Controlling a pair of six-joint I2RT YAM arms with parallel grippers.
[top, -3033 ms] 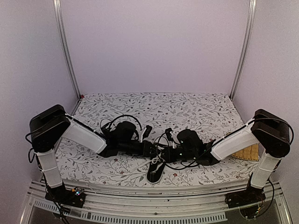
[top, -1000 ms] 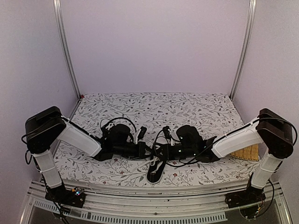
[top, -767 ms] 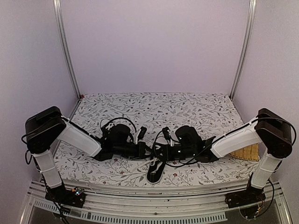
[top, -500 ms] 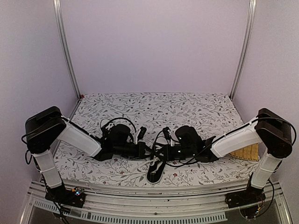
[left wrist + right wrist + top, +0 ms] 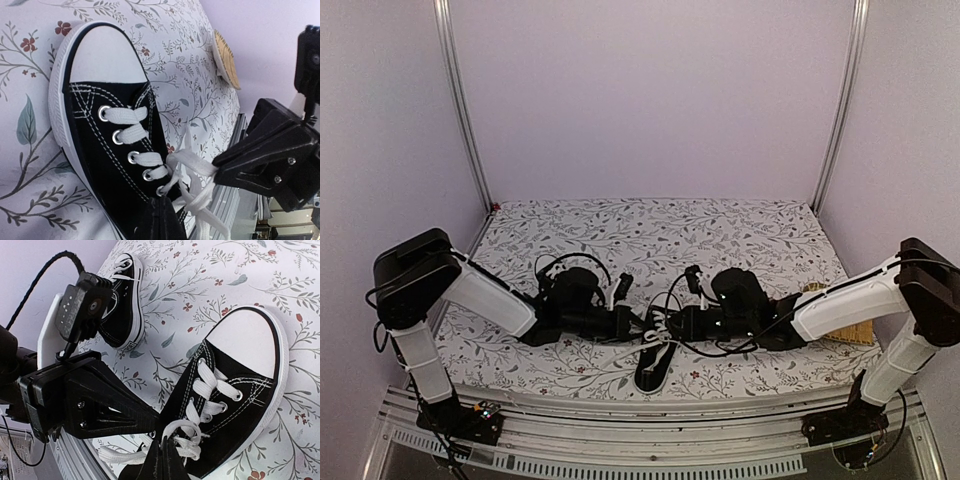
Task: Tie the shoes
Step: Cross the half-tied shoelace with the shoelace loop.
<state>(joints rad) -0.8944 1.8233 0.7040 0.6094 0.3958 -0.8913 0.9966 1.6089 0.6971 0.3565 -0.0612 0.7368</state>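
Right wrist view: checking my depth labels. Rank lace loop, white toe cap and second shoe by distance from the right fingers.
1. Lace loop, pinched in the fingers, bottom centre.
2. White toe cap, right of centre.
3. Second shoe, upper left, farthest.

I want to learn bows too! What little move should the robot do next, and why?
Probably let go of the white laces: both jaws are shut on them, and they lie crossed and slack over the shoe.
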